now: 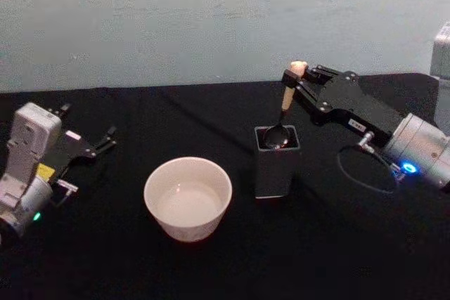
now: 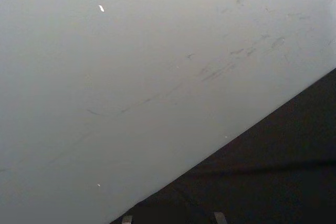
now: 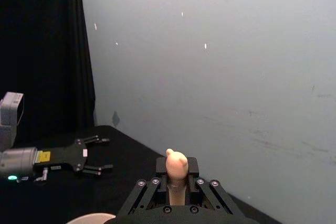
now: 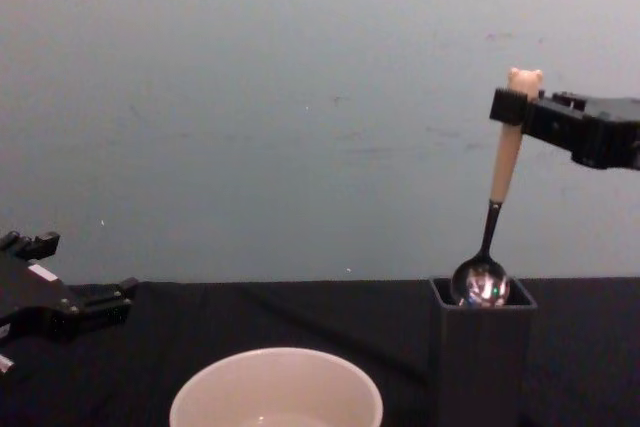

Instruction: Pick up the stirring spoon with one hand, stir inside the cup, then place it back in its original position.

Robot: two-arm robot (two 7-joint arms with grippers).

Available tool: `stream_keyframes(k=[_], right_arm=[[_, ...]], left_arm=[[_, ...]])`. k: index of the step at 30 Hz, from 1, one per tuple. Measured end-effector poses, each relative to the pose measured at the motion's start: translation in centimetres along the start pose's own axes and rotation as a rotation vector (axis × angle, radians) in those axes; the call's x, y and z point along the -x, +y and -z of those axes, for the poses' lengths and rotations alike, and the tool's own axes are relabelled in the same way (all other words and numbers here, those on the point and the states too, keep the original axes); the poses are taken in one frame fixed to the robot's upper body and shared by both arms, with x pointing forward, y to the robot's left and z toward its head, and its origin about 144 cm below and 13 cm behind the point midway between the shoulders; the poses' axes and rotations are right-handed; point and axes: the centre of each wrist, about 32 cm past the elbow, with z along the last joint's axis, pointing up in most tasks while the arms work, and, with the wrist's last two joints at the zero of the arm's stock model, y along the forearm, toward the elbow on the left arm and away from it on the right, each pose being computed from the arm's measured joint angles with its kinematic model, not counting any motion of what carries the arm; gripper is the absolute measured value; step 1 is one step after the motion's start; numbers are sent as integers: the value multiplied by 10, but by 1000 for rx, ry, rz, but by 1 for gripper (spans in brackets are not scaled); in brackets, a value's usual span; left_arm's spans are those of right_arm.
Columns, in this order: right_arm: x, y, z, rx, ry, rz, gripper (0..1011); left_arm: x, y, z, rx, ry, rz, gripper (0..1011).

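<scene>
Right gripper [image 4: 512, 107] jaws clamped just under the stirring spoon's [image 4: 497, 192] bear head; bowl at holder [image 4: 482, 357] mouth. Light, stiff, slim: likely pivots. Left gripper [image 1: 98, 144] parked, jaws apart.

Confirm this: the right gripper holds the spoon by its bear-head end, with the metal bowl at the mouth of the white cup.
Not quite. The right gripper does hold the spoon by its bear-head end, but the bowl is at the mouth of the dark square holder, not the white cup. The chest view shows it.
</scene>
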Motion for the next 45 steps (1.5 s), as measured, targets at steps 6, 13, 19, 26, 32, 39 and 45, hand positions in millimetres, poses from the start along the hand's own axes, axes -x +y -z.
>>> stream_keyframes(k=[6,13,19,26,32,39,45], right_arm=[[0,2,5,16,4,3,214],[0,3,13,54,9,12,214],[-1,3,21,95,14,23,214],[0,4,30,137,21,25,214],[1,4,37,176,27,28,214],[2,4,43,205,33,33,214],[2,4,45,215,37,36,215]], left_arm=[[0,0,0,0,0,0,1002],[0,0,0,0,0,0,1001],[0,0,0,0,0,0,1001],[0,0,0,0,0,0,1001],[0,0,0,0,0,0,1001],[0,0,0,0,0,0,1001],[0,0,0,0,0,0,1001]])
